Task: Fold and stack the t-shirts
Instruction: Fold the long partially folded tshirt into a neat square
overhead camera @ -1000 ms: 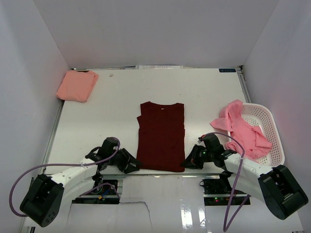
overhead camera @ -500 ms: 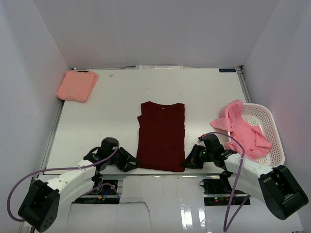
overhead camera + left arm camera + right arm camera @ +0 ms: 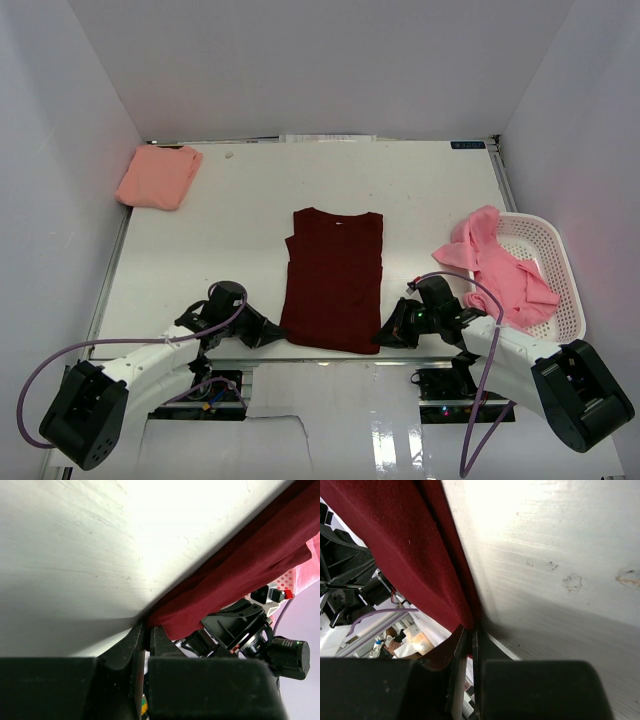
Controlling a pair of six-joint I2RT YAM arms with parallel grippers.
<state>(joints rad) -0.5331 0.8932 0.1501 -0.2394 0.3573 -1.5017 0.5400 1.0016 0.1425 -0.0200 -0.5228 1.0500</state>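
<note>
Salmon shirt (image 3: 158, 176) folded far left. Left tool (image 3: 272, 335) and right tool (image 3: 383, 338) pinch near hem of maroon shirt (image 3: 333, 280); pink shirts (image 3: 500, 270) unfolded.

I've got the white table (image 3: 420, 190) carrying a maroon t-shirt (image 3: 333, 280) at centre, a folded salmon shirt (image 3: 158, 177) upper left, a mesh basket (image 3: 560, 290) at right
</note>
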